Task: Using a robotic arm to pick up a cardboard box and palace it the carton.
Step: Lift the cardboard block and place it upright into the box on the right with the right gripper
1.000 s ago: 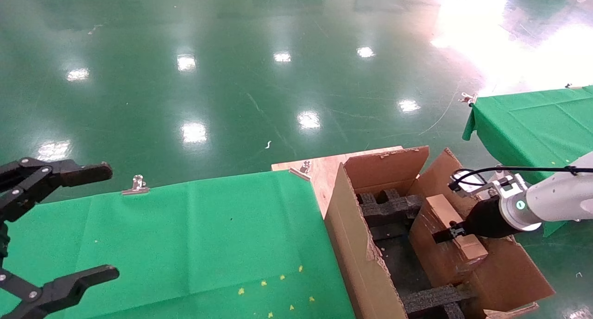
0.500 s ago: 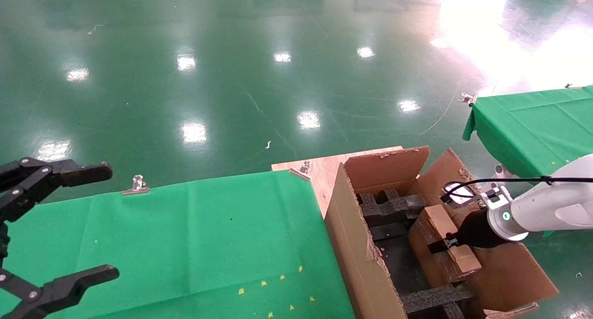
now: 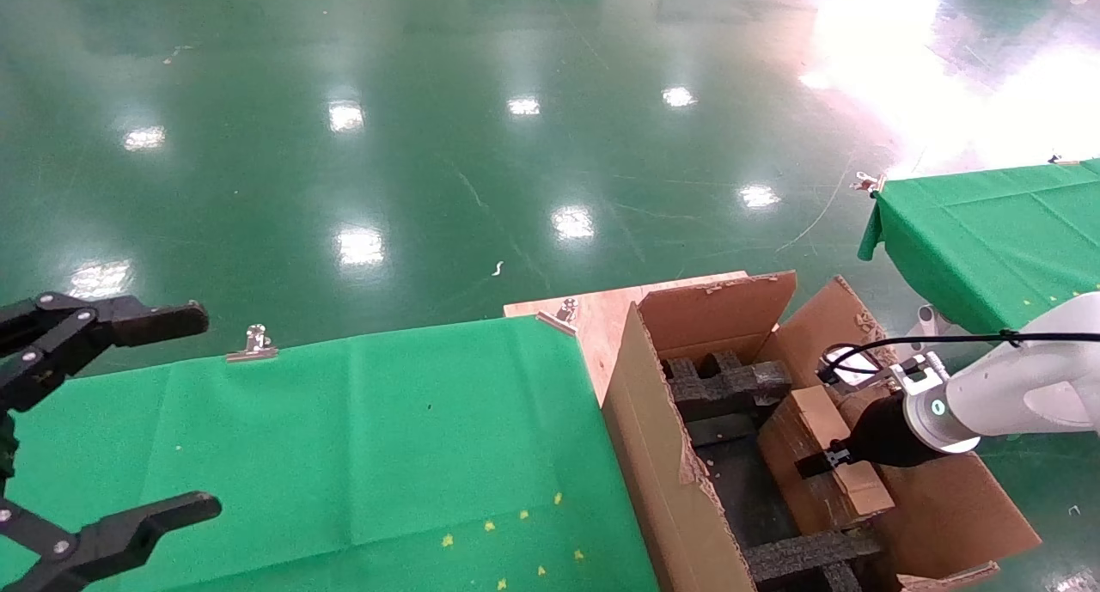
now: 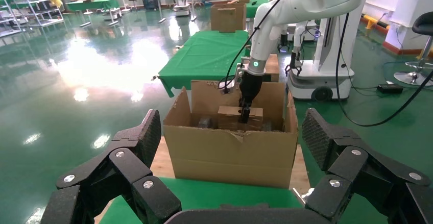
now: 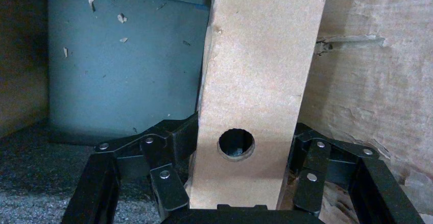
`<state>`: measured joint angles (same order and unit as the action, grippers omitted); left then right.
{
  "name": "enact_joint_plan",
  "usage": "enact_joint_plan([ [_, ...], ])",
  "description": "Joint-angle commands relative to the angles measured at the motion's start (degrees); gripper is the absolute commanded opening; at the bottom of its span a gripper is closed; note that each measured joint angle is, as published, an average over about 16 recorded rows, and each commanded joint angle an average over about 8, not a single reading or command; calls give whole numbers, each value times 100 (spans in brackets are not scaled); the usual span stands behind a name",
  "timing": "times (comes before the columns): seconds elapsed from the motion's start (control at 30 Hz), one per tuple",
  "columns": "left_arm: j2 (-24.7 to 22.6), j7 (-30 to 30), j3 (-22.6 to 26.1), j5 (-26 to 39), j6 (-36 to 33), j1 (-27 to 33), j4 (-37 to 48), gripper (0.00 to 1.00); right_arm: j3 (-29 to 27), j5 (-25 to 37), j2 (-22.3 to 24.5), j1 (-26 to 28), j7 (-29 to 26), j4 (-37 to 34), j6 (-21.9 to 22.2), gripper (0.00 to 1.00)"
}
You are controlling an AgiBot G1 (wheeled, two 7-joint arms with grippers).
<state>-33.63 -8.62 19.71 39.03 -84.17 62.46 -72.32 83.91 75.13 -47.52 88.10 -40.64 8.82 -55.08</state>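
Lowered deeper into the carton, the right end effector clamps the brown, round-holed cardboard box.

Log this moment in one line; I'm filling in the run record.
stage: placing | right gripper: shut on cardboard box, low inside carton | left gripper: open, parked over green table

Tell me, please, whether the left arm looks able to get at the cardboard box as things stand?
Probably not easily. The left tool hangs open over the green cloth, while the cardboard box sits inside the carton beyond its tall near wall, clamped by the right tool.
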Motion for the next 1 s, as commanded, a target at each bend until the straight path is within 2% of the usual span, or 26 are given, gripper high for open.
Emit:
enact_joint_plan([
  [0.03, 0, 0, 0, 0, 0, 0, 0, 100, -1, -3, -4, -5, 2, -7, 0, 100],
  [1.0, 1, 1, 2, -1, 1, 1, 1, 100, 1, 35, 106, 372, -12, 190, -93, 100],
])
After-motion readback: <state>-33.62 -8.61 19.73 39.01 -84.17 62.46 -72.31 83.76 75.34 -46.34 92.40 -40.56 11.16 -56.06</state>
